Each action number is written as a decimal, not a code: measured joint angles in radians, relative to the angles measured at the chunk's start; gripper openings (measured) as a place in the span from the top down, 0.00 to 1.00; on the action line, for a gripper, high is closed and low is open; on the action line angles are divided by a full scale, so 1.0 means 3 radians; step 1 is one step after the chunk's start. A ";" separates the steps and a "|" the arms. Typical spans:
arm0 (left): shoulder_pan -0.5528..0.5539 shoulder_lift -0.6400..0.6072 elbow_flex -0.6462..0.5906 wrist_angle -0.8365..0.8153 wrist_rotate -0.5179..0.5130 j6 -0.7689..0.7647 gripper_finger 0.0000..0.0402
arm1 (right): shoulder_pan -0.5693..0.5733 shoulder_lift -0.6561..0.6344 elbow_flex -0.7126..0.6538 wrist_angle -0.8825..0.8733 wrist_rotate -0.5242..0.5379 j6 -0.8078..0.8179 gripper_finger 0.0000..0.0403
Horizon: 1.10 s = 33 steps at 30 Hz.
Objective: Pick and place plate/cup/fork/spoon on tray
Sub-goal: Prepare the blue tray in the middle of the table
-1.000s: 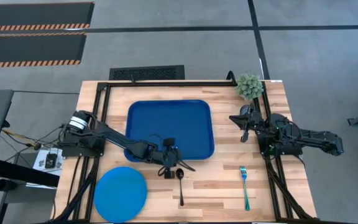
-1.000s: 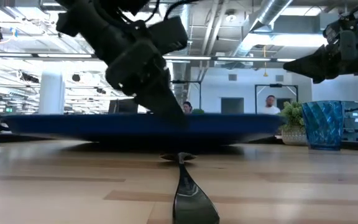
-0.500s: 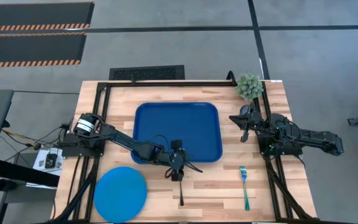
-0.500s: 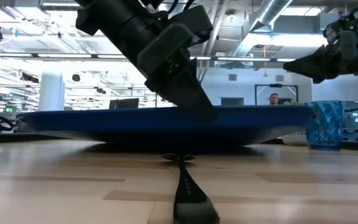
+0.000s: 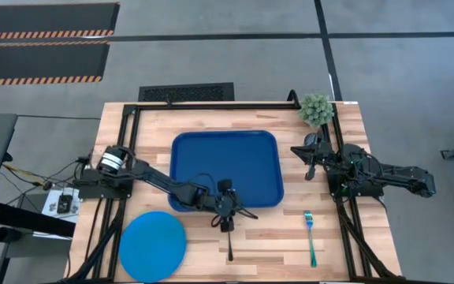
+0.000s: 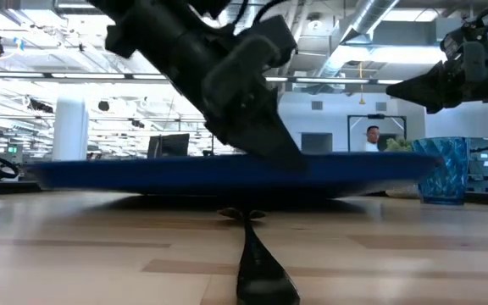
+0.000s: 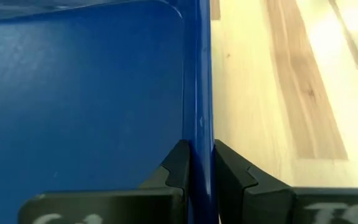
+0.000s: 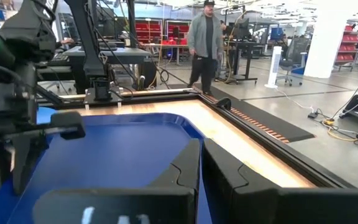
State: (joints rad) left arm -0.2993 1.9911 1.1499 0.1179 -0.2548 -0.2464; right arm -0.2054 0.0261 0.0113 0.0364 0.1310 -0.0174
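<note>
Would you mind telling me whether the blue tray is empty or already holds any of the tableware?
Empty. The tray shows bare blue; the plate, spoon and fork lie on the table.

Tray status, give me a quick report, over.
Left pincer shut on tray rim. Right pincer slightly open, idle beside plant. Spoon just in front of tray.

1 tray (image 5: 227, 162), 1 plate (image 5: 153, 245), 1 fork (image 5: 311, 235), 1 spoon (image 5: 229, 243), 1 cup (image 6: 440, 169), 1 plant (image 5: 316, 109)
</note>
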 joint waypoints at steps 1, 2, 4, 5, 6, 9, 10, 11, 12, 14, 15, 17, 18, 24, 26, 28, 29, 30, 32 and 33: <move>0.0002 0.0045 0.0012 0.0034 0.0019 -0.0007 0.94 | 0.0000 0.0000 0.0001 0.0006 0.0000 0.0001 0.89; 0.0002 0.0085 0.0029 0.0033 0.0015 -0.0006 0.94 | 0.0001 -0.0001 0.0000 0.0008 -0.0001 0.0000 0.89; 0.0000 0.0145 0.0066 0.0002 0.0012 0.0003 0.94 | 0.0000 0.0000 0.0000 0.0005 -0.0001 0.0000 0.89; 0.0000 0.0164 0.0088 -0.0004 0.0012 0.0022 0.94 | 0.0001 -0.0001 0.0001 0.0008 -0.0001 0.0001 0.89; 0.0000 0.0173 0.0112 -0.0016 0.0016 0.0045 0.94 | 0.0001 -0.0001 0.0001 0.0007 -0.0001 0.0000 0.89; 0.0000 0.0176 0.0190 -0.0067 0.0096 0.0140 0.94 | 0.0001 0.0000 0.0000 0.0005 0.0000 0.0000 0.89; -0.0003 0.0176 0.0206 -0.0093 0.0127 0.0179 0.94 | 0.0001 -0.0001 0.0000 0.0005 0.0000 0.0001 0.89; -0.0006 0.0176 0.0214 -0.0125 0.0164 0.0223 0.94 | 0.0000 0.0000 0.0000 0.0006 0.0000 0.0000 0.89; -0.0006 0.0176 0.0219 -0.0149 0.0215 0.0253 0.94 | 0.0001 0.0000 0.0000 0.0006 -0.0001 0.0001 0.89; -0.0006 0.0176 0.0222 -0.0162 0.0281 0.0276 0.94 | 0.0000 -0.0001 0.0000 0.0006 0.0000 0.0000 0.89; -0.0006 0.0176 0.0225 -0.0163 0.0281 0.0269 0.94 | 0.0000 0.0000 0.0000 0.0006 0.0000 0.0000 0.89; -0.0006 0.0176 0.0225 -0.0168 0.0229 0.0238 0.94 | 0.0000 0.0000 0.0000 0.0006 0.0000 0.0000 0.89; -0.0007 0.0176 0.0225 -0.0167 0.0202 0.0223 0.94 | 0.0000 -0.0001 0.0000 0.0006 0.0000 0.0000 0.89; -0.0007 0.0176 0.0225 -0.0052 0.0084 -0.0021 0.94 | 0.0001 -0.0001 0.0000 0.0006 0.0000 0.0000 0.89; -0.0010 0.0176 0.0225 -0.0063 0.0016 -0.0090 0.94 | 0.0001 -0.0001 0.0000 0.0006 -0.0001 0.0000 0.89; -0.0010 0.0177 0.0225 -0.0074 -0.0030 -0.0131 0.94 | 0.0000 0.0000 0.0000 0.0006 0.0000 0.0000 0.89; -0.0013 0.0177 0.0225 -0.0086 -0.0042 -0.0140 0.94 | 0.0000 0.0000 0.0000 0.0006 0.0000 0.0000 0.89; -0.0013 0.0177 0.0225 -0.0102 -0.0041 -0.0143 0.94 | 0.0001 -0.0001 0.0000 0.0006 -0.0001 0.0000 0.89; -0.0014 0.0201 0.0225 -0.0107 -0.0031 -0.0111 0.94 | 0.0000 -0.0001 0.0000 0.0006 -0.0001 0.0000 0.89; -0.0017 0.0223 0.0225 -0.0107 0.0001 -0.0087 0.94 | 0.0001 -0.0001 0.0001 0.0006 0.0000 0.0000 0.89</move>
State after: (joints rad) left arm -0.3042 2.0580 1.2175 0.0856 -0.2545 -0.2725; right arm -0.2050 0.0258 0.0116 0.0383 0.1310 -0.0174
